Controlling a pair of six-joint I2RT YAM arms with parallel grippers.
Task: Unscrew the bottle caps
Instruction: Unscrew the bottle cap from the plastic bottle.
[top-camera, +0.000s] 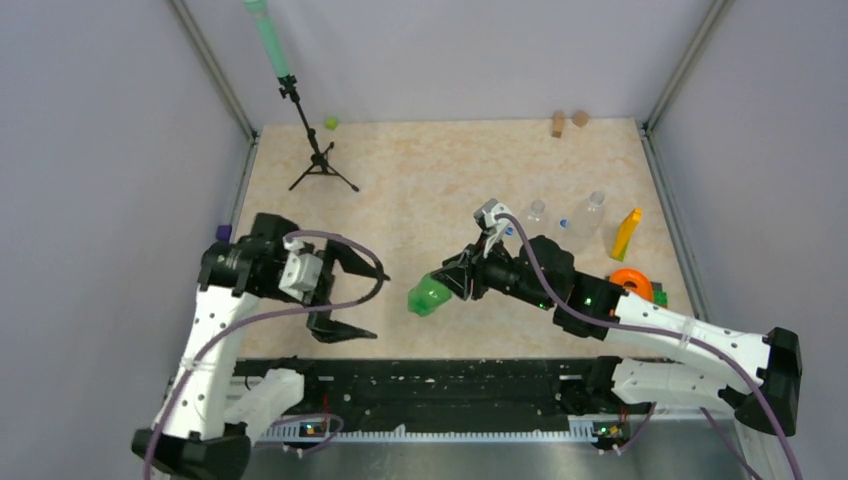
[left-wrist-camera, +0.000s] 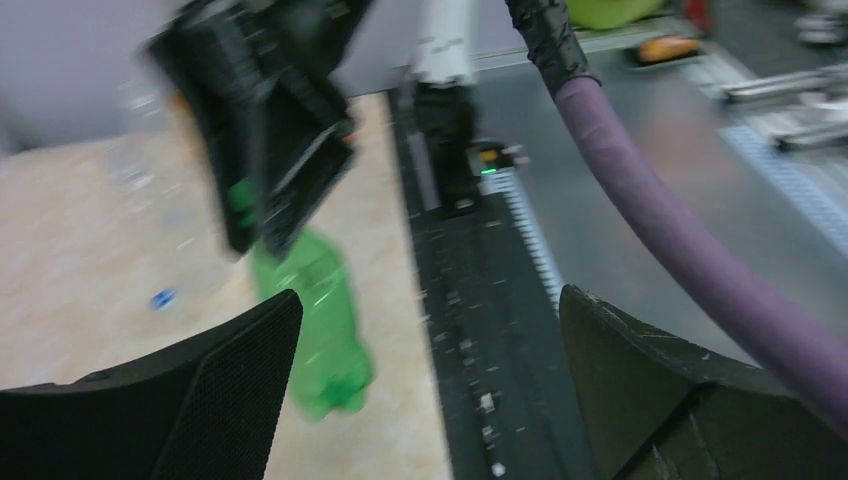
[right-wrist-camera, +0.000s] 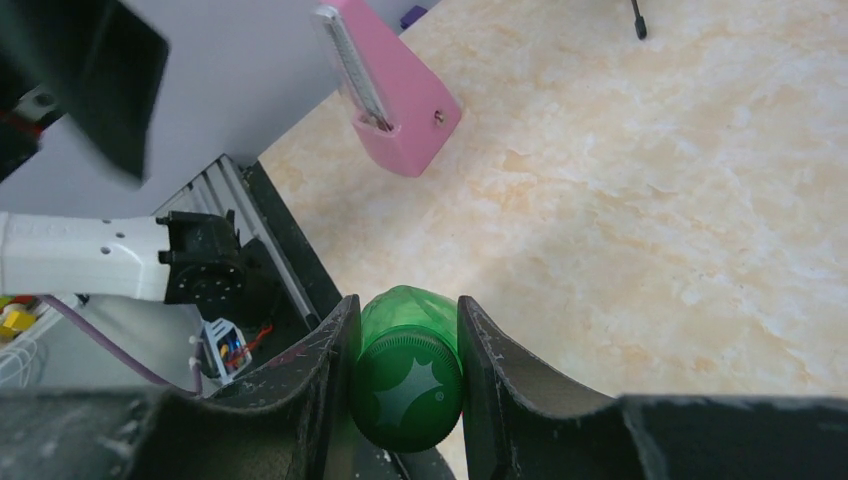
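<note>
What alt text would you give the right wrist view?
Right claw shut on the capped end of a green bottle, its dark green cap facing the camera between the two fingers. Beyond lies a beige marbled table, with a pink object at upper left.

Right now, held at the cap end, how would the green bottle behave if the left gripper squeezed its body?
The green bottle looks translucent with no liquid visible, so probably light. Its plastic body would likely dent under the open left gripper. Being round, it may twist, since the right gripper clamps only the dark green cap.
</note>
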